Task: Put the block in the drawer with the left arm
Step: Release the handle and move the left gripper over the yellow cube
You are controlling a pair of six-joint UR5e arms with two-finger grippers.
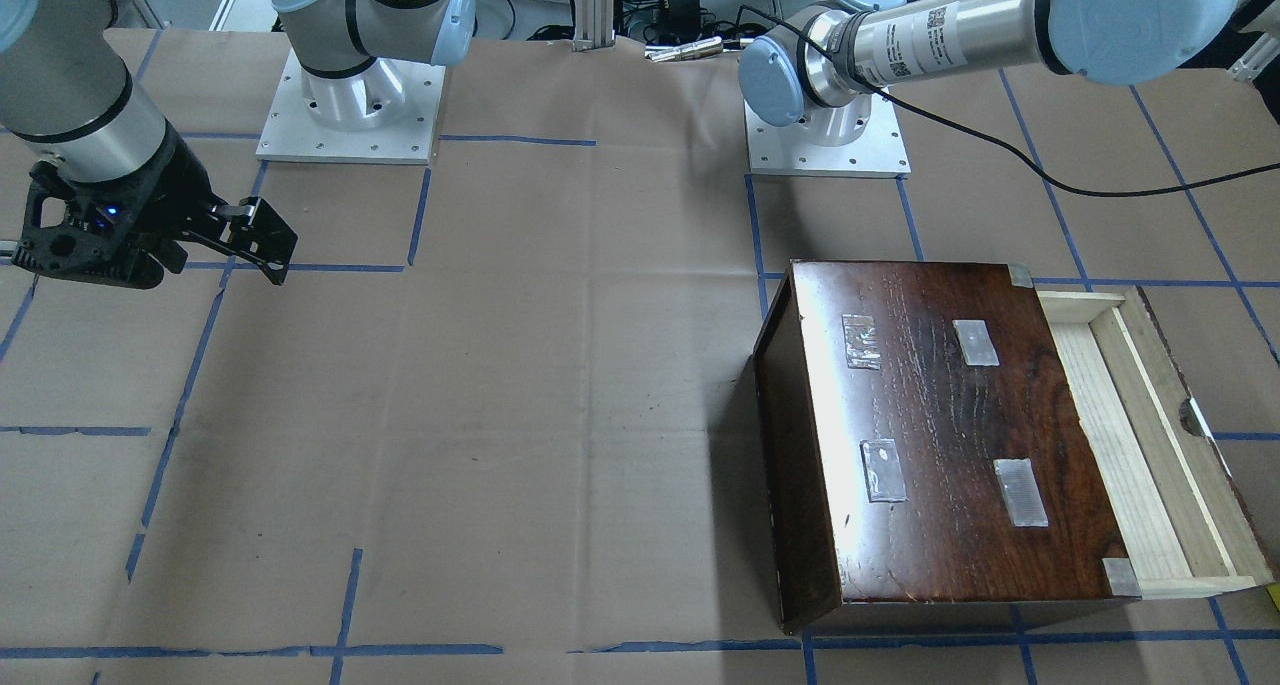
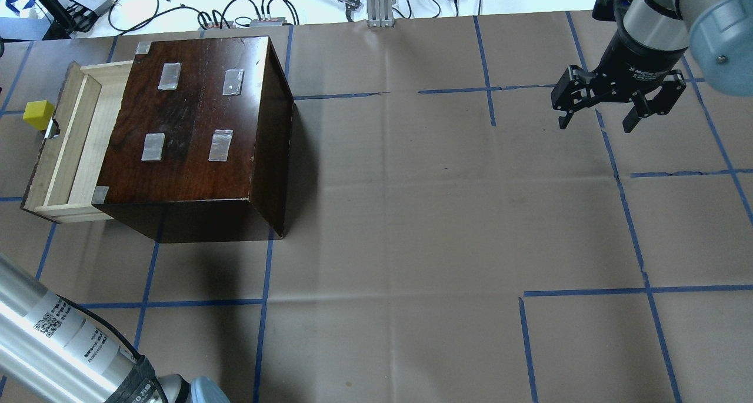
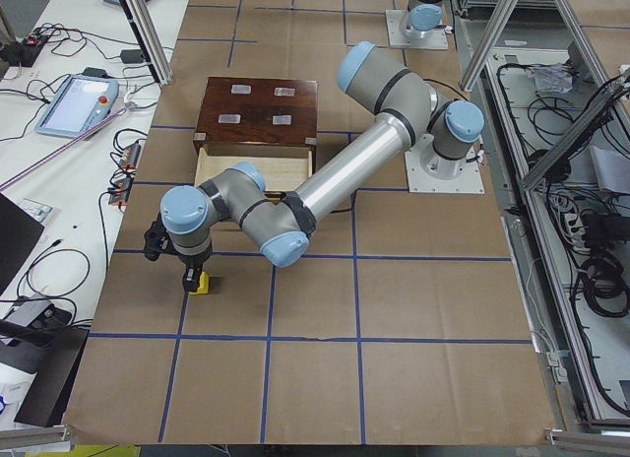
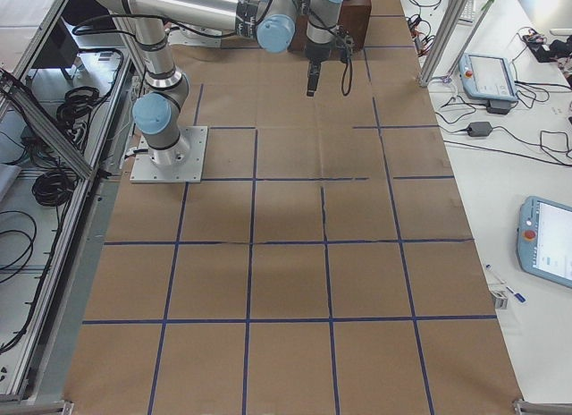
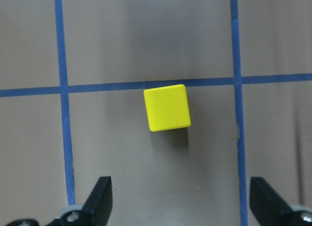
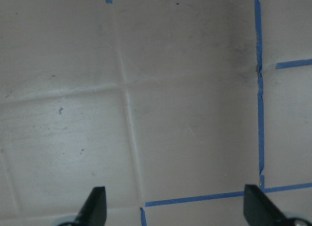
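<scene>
The yellow block (image 5: 167, 107) lies on the brown paper on a blue tape line, centred ahead of my left gripper (image 5: 180, 206), whose jaws stand wide open and empty. In the exterior left view the left gripper (image 3: 175, 270) hovers right beside the block (image 3: 200, 284), in front of the drawer (image 3: 254, 166). From overhead the block (image 2: 39, 113) sits just outside the drawer's front panel; the drawer (image 2: 70, 138) is pulled out of the dark cabinet (image 2: 194, 115) and its pale tray is empty. My right gripper (image 2: 596, 125) is open and empty, far from the cabinet.
The cabinet's top bears several clear tape patches (image 2: 169, 76). Cables and devices (image 2: 247, 15) lie along the table's far edge. The left arm's black cable (image 1: 1050, 175) trails over the table. Blue tape lines grid the brown paper.
</scene>
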